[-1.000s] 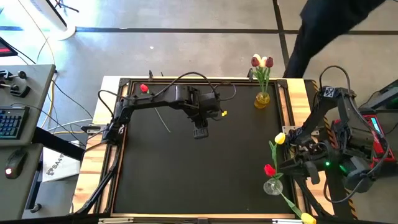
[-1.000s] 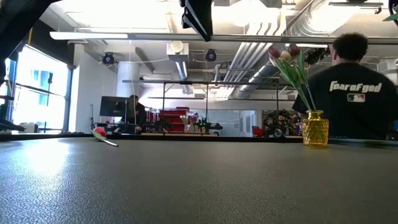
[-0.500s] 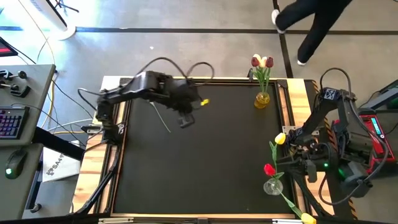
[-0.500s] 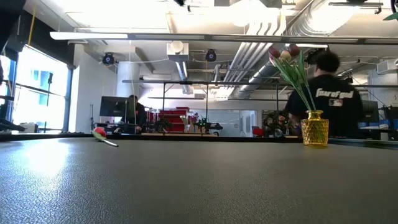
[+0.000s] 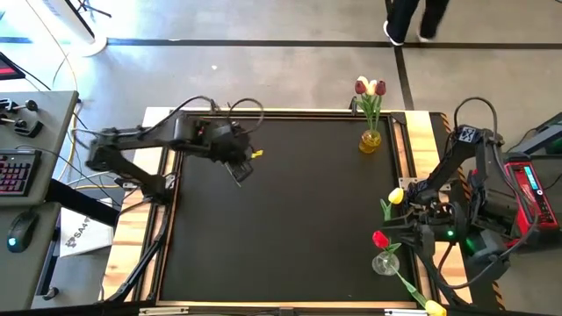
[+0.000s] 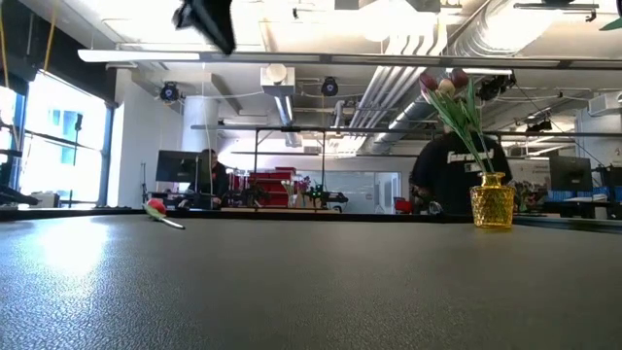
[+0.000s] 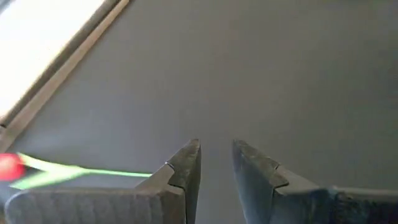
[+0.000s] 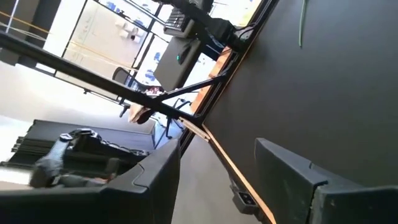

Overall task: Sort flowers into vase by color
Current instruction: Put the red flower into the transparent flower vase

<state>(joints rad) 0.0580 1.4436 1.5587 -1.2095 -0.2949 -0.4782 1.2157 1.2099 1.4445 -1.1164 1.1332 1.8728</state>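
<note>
A red flower (image 6: 154, 207) lies flat on the black mat near the far left corner, its head (image 7: 6, 168) and green stem (image 7: 93, 171) also in the left wrist view. In the high view my left arm covers it. My left gripper (image 5: 239, 168) hangs above it, narrowly open and empty (image 7: 216, 155). A yellow vase (image 5: 371, 139) at the far edge holds two dark red flowers with cream between them. A clear vase (image 5: 385, 262) at the right edge holds a red flower (image 5: 380, 239) and a yellow one (image 5: 395, 195). My right gripper (image 8: 217, 168) waits open beside it.
Another yellow flower head (image 5: 435, 307) sticks out past the near right corner, its stem running back toward the clear vase. Wooden rails (image 5: 263, 111) frame the mat. A person (image 6: 457, 175) stands beyond the far edge behind the yellow vase. The mat's middle (image 5: 299, 219) is bare.
My left gripper has drawn back toward the table's left edge and slightly toward the far edge, rolling about its own axis as it went, and now hangs over the lying red flower. The person beyond the far edge has walked along it.
</note>
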